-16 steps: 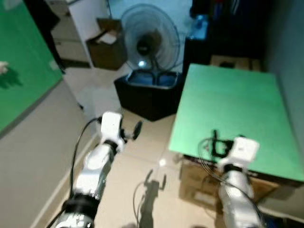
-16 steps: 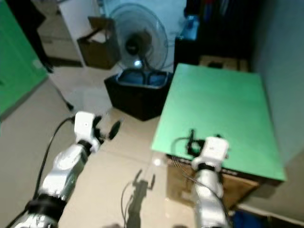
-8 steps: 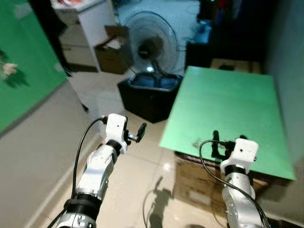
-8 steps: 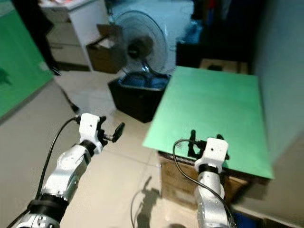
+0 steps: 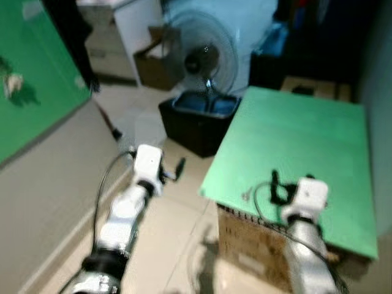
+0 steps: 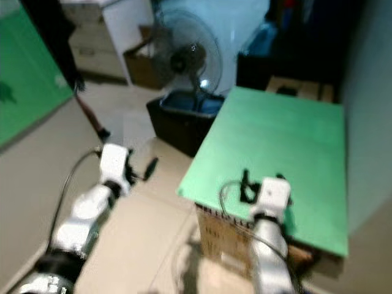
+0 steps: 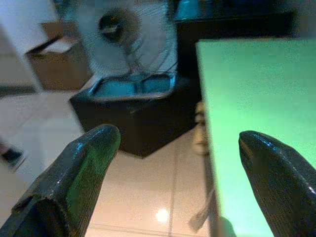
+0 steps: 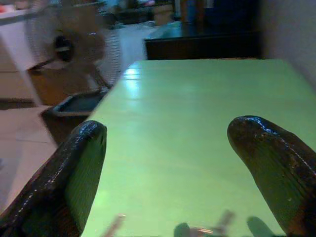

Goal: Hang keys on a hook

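A small pale bunch that looks like the keys (image 5: pixel 247 195) lies on the green tabletop (image 5: pixel 294 141) near its front left corner, blurred. In the right wrist view it shows as small bits (image 8: pixel 202 230) low between the fingers. My right gripper (image 5: pixel 289 182) hovers open over the table's front edge, just right of the keys. My left gripper (image 5: pixel 177 168) is open over the tiled floor, left of the table. A small pale thing (image 5: pixel 11 83) on the green wall panel at the far left may be the hook; it is too blurred to tell.
A standing fan (image 5: pixel 206 60) rises behind a black bin (image 5: pixel 197 121) between floor and table. Cardboard boxes (image 5: pixel 153 64) and a white cabinet (image 5: pixel 131 24) stand at the back. A dark cabinet (image 5: pixel 275 58) lies behind the table. The table rests on a cardboard box (image 5: pixel 251 251).
The whole picture has shifted and blurred, so the camera has moved; the table's front corner now sits closer in view. Both grippers stay open and hold about the same pose.
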Robot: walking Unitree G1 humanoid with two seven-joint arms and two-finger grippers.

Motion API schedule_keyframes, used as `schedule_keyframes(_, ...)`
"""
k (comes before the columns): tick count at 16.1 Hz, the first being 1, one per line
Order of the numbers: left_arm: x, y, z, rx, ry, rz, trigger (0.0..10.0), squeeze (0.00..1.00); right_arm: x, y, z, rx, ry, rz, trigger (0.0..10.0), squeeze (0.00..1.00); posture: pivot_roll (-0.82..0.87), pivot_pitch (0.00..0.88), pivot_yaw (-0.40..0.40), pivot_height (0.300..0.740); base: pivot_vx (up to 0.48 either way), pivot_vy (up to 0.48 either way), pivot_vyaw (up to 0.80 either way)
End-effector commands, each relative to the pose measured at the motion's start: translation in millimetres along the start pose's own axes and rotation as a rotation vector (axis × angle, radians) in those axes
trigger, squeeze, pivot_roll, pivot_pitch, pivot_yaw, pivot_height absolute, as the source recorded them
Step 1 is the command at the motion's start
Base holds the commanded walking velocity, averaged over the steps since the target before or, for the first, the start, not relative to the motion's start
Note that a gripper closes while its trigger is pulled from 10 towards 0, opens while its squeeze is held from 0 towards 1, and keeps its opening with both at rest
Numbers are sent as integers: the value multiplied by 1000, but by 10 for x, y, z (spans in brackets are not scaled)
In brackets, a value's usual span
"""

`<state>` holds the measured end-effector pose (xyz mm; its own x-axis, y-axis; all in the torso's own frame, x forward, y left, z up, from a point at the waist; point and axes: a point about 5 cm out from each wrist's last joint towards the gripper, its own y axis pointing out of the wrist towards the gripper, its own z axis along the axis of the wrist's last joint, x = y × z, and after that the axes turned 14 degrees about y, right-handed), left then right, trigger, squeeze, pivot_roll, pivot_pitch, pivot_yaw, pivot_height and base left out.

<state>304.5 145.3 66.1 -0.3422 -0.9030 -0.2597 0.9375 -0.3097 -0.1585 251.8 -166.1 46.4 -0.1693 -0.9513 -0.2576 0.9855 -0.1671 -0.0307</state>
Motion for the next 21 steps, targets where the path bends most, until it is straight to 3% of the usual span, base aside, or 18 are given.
schedule_keyframes(1,-2,0,1,-1,9,0,10000,0,-18,-27,-26,-11,-6,7,10000,0,-148,0,118,727,0,0,0)
schedule_keyframes(4,25,6,66,38,46,-29,10000,0,-47,-23,-36,-15,-8,16,10000,0,-144,0,123,727,160,0,0)
schedule_keyframes(10,13,5,40,14,73,-26,10000,0,-110,-24,-78,-37,-4,36,10000,0,-142,0,127,727,405,-196,0)
schedule_keyframes(15,-20,-30,21,8,73,-1,10000,0,-233,96,-106,-75,-19,52,10000,0,-122,0,127,727,0,0,0)
schedule_keyframes(16,-13,-47,30,23,53,-24,10000,0,-290,155,-63,-53,-23,61,10000,0,-111,0,127,727,0,0,0)
schedule_keyframes(18,45,-115,59,78,6,-192,10000,0,-369,191,-41,-39,-7,81,10000,0,-101,0,128,727,0,0,0)
schedule_keyframes(19,30,-156,70,94,6,-266,10000,0,-381,184,-49,-40,-11,84,10000,0,-98,0,129,727,0,0,0)
schedule_keyframes(20,-34,-176,50,78,56,-290,10000,0,-374,183,-67,-43,-23,83,10000,0,-96,0,137,727,0,0,0)
schedule_keyframes(21,-58,-189,48,76,48,-308,10000,0,-362,190,-70,-44,-26,81,10000,0,-93,0,138,727,0,0,0)
